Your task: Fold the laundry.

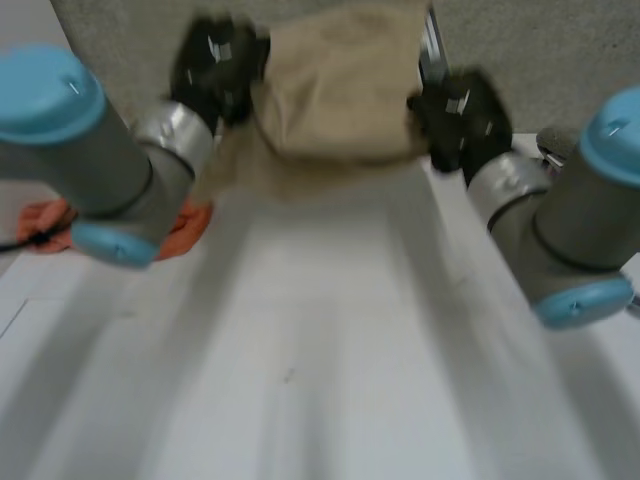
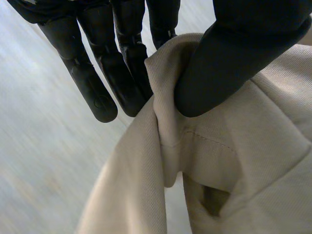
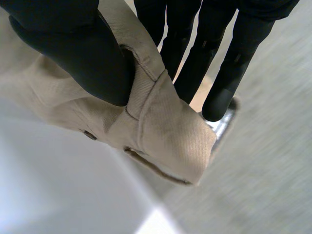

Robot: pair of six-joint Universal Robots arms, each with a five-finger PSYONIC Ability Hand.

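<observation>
A beige garment (image 1: 340, 90) hangs lifted over the far edge of the white table (image 1: 320, 350), held between both hands. My left hand (image 1: 215, 65) grips its left side; in the left wrist view the thumb (image 2: 234, 58) pinches a seamed edge of the beige garment (image 2: 253, 161) against the fingers (image 2: 92, 83). My right hand (image 1: 460, 115) grips its right side; in the right wrist view the thumb (image 3: 78, 53) presses a hemmed corner of the garment (image 3: 165, 131) against the fingers (image 3: 229, 73).
An orange cloth (image 1: 60, 225) lies at the table's left edge, partly behind my left arm. Grey carpet (image 1: 560, 60) lies beyond the table. A metal piece (image 1: 432, 50) stands by the garment's right side.
</observation>
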